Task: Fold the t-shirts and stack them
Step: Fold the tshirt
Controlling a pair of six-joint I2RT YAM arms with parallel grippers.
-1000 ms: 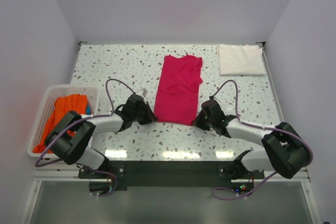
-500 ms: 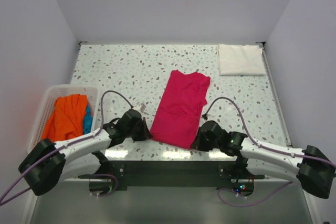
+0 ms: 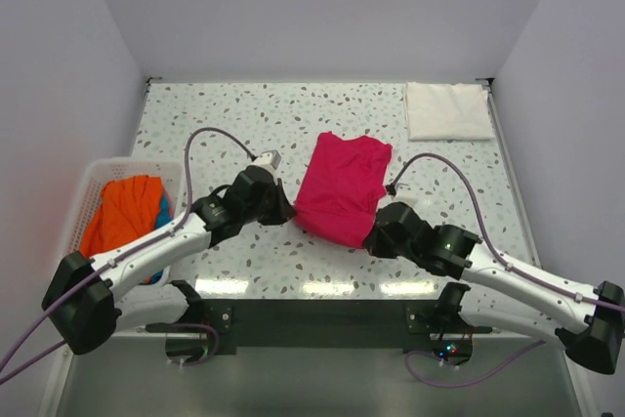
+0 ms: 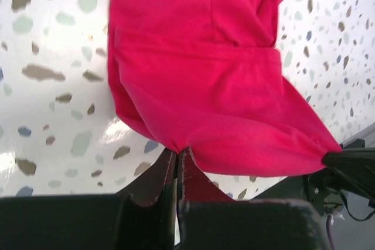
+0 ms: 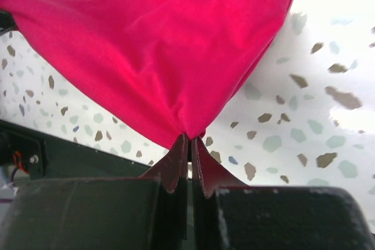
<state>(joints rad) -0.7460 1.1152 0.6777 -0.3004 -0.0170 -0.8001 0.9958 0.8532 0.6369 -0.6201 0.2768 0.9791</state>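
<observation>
Left claw (image 4: 177,153) and right claw (image 5: 189,139) are each clamped on a near corner of the magenta t-shirt (image 3: 342,187), spread mid-bench (image 3: 225,119) with its near edge lifted; white folded t-shirt (image 3: 447,110) is seen far right.

Magenta t-shirt (image 3: 342,187), left tool (image 3: 287,213), right tool (image 3: 372,237) (at its near corners)
</observation>
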